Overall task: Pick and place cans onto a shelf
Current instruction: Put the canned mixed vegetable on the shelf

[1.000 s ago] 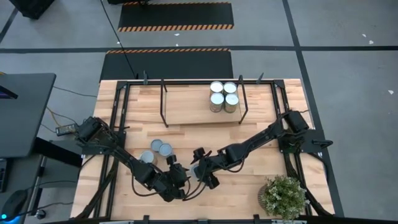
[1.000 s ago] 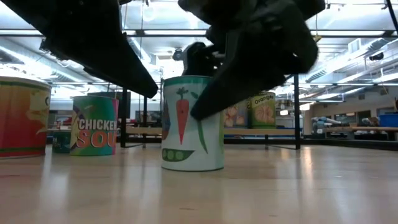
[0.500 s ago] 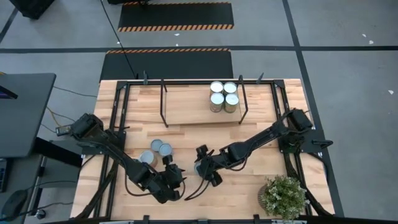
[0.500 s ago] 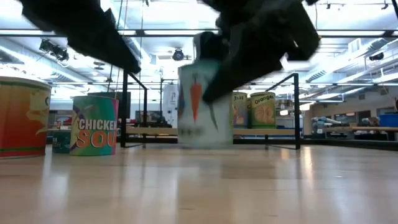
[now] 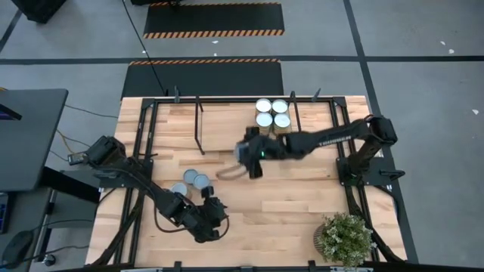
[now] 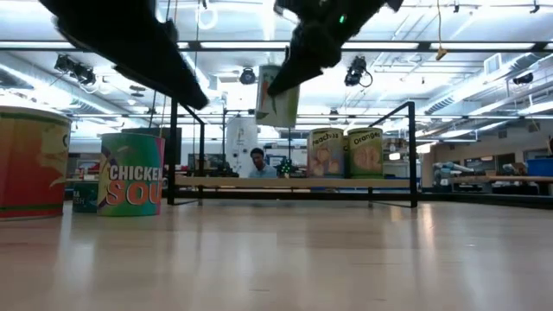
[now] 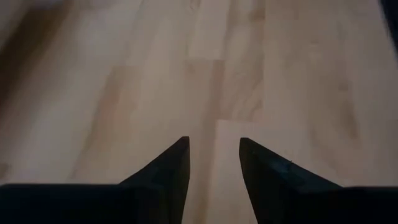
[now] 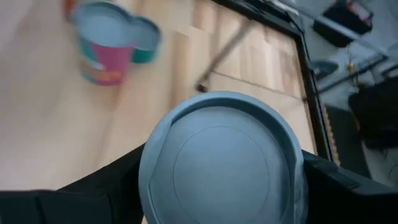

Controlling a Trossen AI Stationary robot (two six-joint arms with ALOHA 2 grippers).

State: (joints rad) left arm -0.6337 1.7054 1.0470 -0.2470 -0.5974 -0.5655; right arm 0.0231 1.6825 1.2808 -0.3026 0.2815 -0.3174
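Note:
My right gripper (image 5: pixel 251 155) is shut on a white can with a carrot label (image 6: pixel 278 97), high in the air by the near edge of the shelf (image 5: pixel 227 140). Its grey top fills the right wrist view (image 8: pixel 221 163). Several cans (image 5: pixel 271 113) stand on the shelf's right end. Three cans (image 5: pixel 190 181) stand on their bases on the table, left of centre. My left gripper (image 5: pixel 210 217) is open and empty, low over bare wood (image 7: pixel 213 146) near the table's front edge. My right gripper pinches the can's side wall (image 8: pixel 147 180) about halfway up, with one finger (image 8: pixel 102 190) on each side. The fingers slant down onto it from the table's right. The can is lifted clear of table and shelf, nearly upright, its top up.
The shelf's black rod frame (image 5: pixel 199 125) stands up at its left and right ends. The shelf's left half (image 5: pixel 223 125) is bare board. A green potted plant (image 5: pixel 344 238) stands at the table's near right corner. A person (image 6: pixel 257 161) shows in the room far behind.
My right gripper, shut on the carrot can, has lifted it off the table and carried it up and toward the far edge, to the shelf's near edge. The can has stayed nearly upright.

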